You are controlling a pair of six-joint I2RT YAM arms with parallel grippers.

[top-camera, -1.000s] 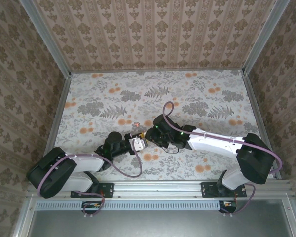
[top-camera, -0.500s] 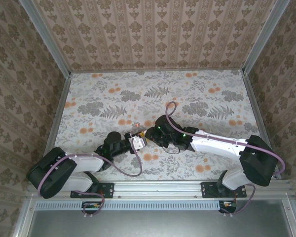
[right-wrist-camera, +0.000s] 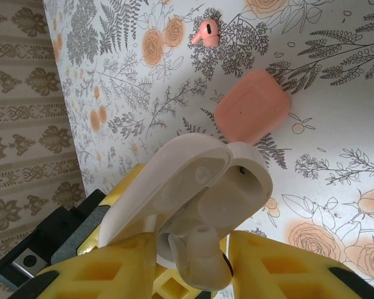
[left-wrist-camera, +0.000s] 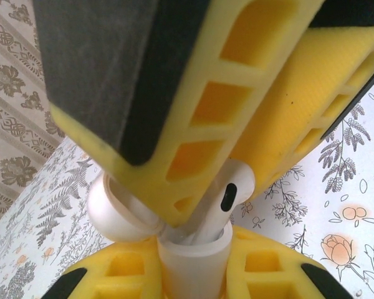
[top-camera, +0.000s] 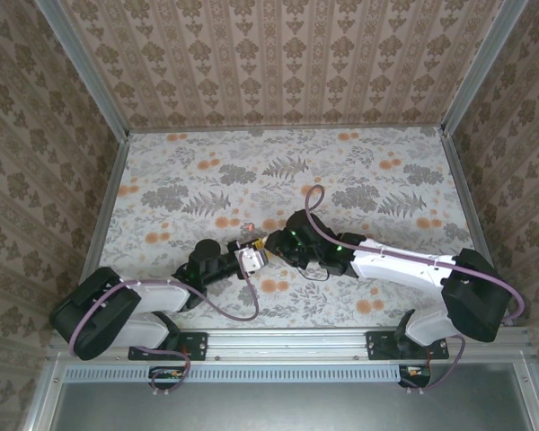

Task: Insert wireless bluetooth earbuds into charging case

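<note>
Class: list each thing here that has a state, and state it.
white charging case: lid open, gripped.
white earbud: not gripped, stem entering the white charging case.
coral charging case: closed, on the table.
coral earbud: loose on the table.
left gripper: shut on white charging case.
right gripper: part open around white earbud.

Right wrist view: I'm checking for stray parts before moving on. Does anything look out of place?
Yes. A coral earbud lies loose, apart from the closed coral case. Nearer, the white earbud leans at the mouth of the open white case, not yet seated.
</note>
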